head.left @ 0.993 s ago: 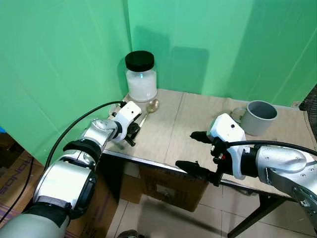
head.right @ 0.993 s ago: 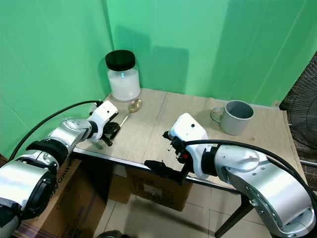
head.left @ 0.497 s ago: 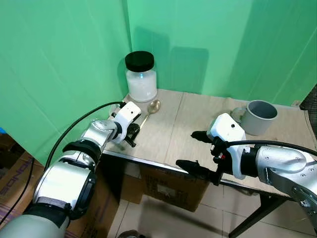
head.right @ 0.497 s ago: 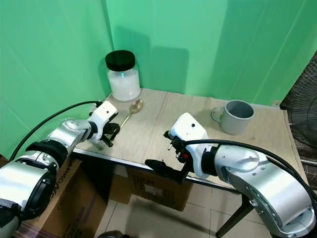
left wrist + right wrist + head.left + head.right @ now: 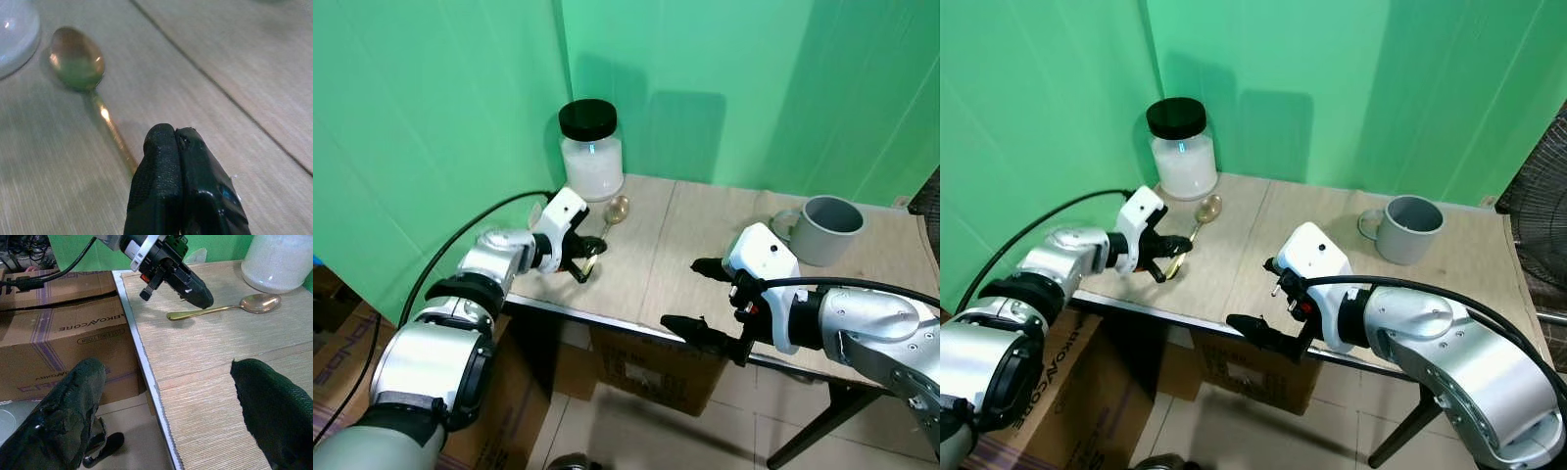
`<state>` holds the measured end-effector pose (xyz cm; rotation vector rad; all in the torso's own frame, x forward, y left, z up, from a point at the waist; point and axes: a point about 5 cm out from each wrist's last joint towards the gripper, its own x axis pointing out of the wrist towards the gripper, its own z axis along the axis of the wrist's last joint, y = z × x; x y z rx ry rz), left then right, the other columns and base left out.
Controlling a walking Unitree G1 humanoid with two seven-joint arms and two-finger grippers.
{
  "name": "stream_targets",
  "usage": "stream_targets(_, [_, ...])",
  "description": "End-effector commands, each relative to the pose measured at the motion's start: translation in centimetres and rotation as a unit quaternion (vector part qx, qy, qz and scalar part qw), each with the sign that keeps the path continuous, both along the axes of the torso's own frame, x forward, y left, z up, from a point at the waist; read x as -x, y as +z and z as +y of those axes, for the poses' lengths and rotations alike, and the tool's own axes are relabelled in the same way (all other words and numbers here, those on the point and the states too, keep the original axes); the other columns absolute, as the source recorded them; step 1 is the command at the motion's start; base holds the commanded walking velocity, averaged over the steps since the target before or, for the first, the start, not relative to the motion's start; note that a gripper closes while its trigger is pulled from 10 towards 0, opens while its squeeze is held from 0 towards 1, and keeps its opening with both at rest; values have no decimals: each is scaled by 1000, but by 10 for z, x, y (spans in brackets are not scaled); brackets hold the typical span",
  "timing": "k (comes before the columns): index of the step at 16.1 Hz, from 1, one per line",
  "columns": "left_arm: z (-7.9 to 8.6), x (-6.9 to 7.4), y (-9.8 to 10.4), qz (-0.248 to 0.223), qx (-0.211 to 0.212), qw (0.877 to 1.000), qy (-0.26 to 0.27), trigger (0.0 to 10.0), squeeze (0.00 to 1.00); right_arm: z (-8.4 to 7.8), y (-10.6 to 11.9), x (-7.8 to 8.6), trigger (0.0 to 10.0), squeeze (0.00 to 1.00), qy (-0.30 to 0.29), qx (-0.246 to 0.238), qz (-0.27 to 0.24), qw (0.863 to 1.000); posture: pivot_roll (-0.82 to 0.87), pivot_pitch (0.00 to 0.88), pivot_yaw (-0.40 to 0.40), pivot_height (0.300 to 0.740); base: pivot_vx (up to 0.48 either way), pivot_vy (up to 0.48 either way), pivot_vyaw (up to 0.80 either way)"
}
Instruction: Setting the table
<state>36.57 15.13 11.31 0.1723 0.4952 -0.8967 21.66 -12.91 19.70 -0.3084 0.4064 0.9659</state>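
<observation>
The left gripper (image 5: 195, 289) sits low over the near left part of the worktop (image 5: 705, 235), its two black fingers pressed together with nothing between them. In the left wrist view the closed tips hover right at the handle end of the gold spoon (image 5: 80, 63); the right wrist view shows them just above or touching the handle, and which of the two cannot be told. Judgement: the fingers are closed either to nudge the handle round or because a pinch has not caught it; the spoon lies flat on the worktop, not lifted.

The spoon's bowl points toward the glass jar (image 5: 592, 162), which has a black lid and white contents and stands at the far left corner. Bowl and jar are just beside each other, apparently not touching.

The right gripper (image 5: 705, 304) is held over the near edge of the worktop, fingers wide apart and empty, one over the boards and one out past the rim. Judgement: it is parked in waiting.

A grey mug (image 5: 824, 230) stands upright at the far right, handle to the left, well apart from the spoon.

The worktop is pale wood-grain board with seams and a metal edge. Green cloth (image 5: 440, 117) hangs behind and to the left. Cardboard boxes (image 5: 68, 333) sit on the floor beneath.
</observation>
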Motion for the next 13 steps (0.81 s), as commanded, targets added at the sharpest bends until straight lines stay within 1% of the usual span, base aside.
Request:
stream_targets(1, [5,2,0,-2,-8,1000,-11,0,0,0,3,3,10000,0,3,2,-5,1000,-43,0,89,740,0,0,0])
stream_targets(2, [6,4,-3,-15,-32,999,-21,0,0,0,3,4,10000,0,2,2,-5,1000,-40,0,83,740,0,0,0])
stream_targets(3, [7,3,-4,-24,-45,999,-11,1451,0,0,3,4,10000,0,3,1,-5,1000,-39,0,83,740,0,0,0])
stream_targets(4, [9,2,-6,-33,-59,998,10,10000,0,1,3,3,10000,0,3,1,-4,1000,-40,0,79,740,0,0,0])
stream_targets(5, [8,-1,-3,-37,-40,998,33,10000,1000,0,3,3,10000,0,3,2,-4,1000,-45,0,76,740,0,0,0])
stream_targets(6, [7,-4,1,-49,-31,997,51,10000,1000,0,3,3,10000,0,2,3,-5,1000,-49,0,73,740,0,0,0])
stream_targets(7, [6,-9,4,-65,-32,994,82,10000,1000,-1,4,1,10000,0,-11,2,-12,1000,-54,0,68,740,0,0,0])
stream_targets(11, [8,-14,6,-73,-32,988,132,10000,1000,3,10,0,10000,0,-14,-18,-29,999,-67,0,33,740,0,0,0])
stream_targets(13, [8,-16,9,-81,-47,985,144,10000,1000,5,20,-7,10000,0,-31,-39,-57,997,-68,1,14,740,0,0,0])
